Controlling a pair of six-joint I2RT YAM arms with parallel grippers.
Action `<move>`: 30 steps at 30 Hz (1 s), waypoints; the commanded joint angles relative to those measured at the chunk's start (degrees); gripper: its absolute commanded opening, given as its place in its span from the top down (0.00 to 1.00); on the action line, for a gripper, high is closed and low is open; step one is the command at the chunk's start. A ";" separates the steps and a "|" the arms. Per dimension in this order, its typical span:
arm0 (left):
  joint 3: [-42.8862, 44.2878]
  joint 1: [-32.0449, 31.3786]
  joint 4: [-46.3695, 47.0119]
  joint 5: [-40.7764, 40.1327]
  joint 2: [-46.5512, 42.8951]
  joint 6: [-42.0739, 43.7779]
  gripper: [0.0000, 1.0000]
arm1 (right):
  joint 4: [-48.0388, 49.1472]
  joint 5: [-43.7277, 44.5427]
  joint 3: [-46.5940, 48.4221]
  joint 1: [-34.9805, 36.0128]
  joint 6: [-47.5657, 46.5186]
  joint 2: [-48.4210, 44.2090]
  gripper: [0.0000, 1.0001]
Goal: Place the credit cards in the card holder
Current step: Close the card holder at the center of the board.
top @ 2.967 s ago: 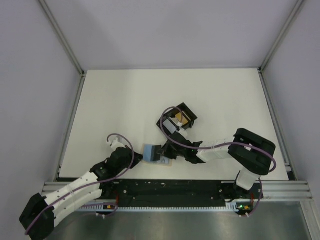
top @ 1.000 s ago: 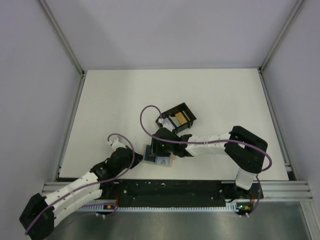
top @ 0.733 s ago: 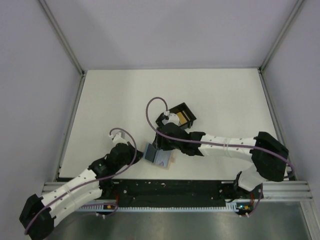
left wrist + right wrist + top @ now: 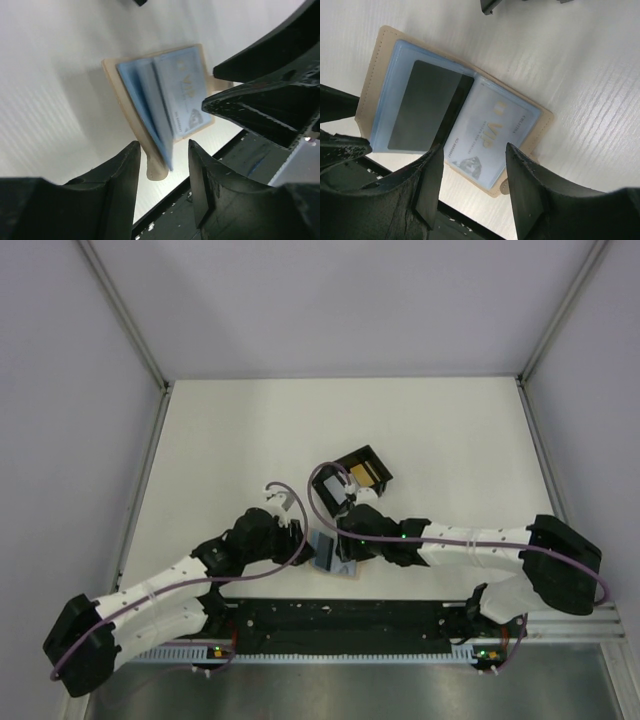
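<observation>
The tan card holder (image 4: pixel 372 82) lies open on the table with its blue plastic sleeves up. A pale blue VIP credit card (image 4: pixel 492 134) sits inside the right sleeve. In the top view the card holder (image 4: pixel 326 554) is near the front edge, between both grippers. My left gripper (image 4: pixel 163 172) is open, its fingers either side of the holder's near edge without touching it. Just above the holder's card side, my right gripper (image 4: pixel 474 186) is open and holds nothing. A yellow-orange credit card (image 4: pixel 363 475) lies in the black tray.
The black square tray (image 4: pixel 372 458) stands just behind the holder, close to the right gripper. The black front rail (image 4: pixel 340 615) runs just below the holder. In the left wrist view the right gripper's fingers (image 4: pixel 260 107) fill the right side.
My left gripper has opened and let go of the holder's flap, which still stands bent up. The left arm moved right. The right gripper shifted over the holder's card side.
</observation>
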 commanded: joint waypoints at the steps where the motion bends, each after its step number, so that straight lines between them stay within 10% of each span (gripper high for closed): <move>1: 2.97 -0.77 6.13 5.43 0.05 3.37 0.52 | 1.24 0.08 -1.41 -0.27 -1.00 -3.58 0.48; 17: 8.94 -8.59 18.87 13.35 16.74 1.44 0.52 | -4.11 8.51 -7.47 -1.06 4.71 -13.60 0.46; 30: 11.32 -13.16 23.79 13.17 29.66 -1.20 0.72 | -9.04 9.57 -9.41 -1.59 10.51 -16.68 0.48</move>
